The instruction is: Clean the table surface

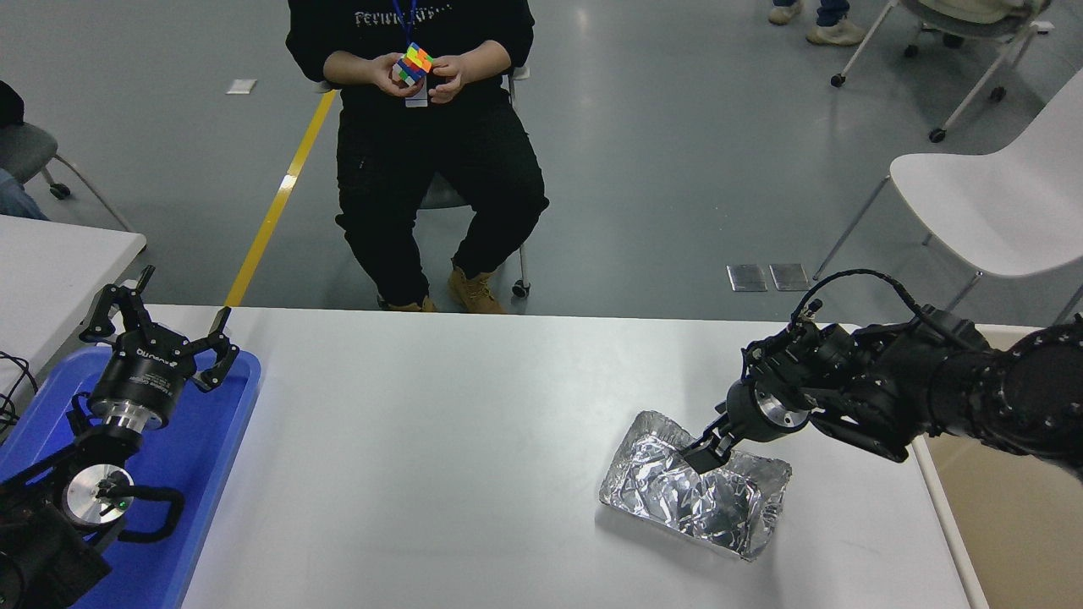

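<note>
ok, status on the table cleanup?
Right gripper down in the foil tray, grip unclear. Left gripper open, parked over blue bin. Table: only the tray showing.

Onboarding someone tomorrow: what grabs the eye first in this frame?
The crumpled foil tray, shiny at the right of the white table surface, with the right gripper dipping into its far edge. Next, the left gripper, open above a blue tray at lower left. Beyond the table, a seated person turns a colourful cube.
</note>
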### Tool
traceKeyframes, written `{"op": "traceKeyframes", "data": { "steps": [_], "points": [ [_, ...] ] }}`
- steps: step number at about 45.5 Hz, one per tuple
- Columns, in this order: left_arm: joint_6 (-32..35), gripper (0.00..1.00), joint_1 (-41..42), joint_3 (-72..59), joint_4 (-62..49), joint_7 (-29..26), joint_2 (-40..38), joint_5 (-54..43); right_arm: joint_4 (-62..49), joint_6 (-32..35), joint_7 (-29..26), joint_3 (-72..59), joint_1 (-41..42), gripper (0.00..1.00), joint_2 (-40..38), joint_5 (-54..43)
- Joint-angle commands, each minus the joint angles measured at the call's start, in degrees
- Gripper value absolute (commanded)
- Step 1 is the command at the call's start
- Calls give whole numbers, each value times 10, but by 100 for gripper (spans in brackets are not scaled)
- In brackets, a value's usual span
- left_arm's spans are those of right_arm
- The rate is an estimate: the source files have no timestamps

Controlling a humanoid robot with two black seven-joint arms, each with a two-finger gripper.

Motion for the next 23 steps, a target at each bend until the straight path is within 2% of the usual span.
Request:
{"op": "traceKeyframes", "data": {
  "steps": [1, 3, 10, 17, 23],
  "points": [
    [0, 100, 0, 0, 0, 0, 0, 0, -20, -23, 0, -1, -22, 79, 2, 0],
    [0, 100, 0, 0, 0, 0, 0, 0, -25, -24, 1, -1, -22, 77, 4, 0],
    [0, 100, 0, 0, 0, 0, 0, 0, -37, -24, 2, -2, -25, 55, 10, 0],
    [0, 100, 0, 0, 0, 0, 0, 0, -38, -23, 19, -10, -25, 16, 10, -1],
    [0, 100, 0, 0, 0, 0, 0, 0, -38, -23, 31, -17, -24, 6, 10, 0]
  ]
}}
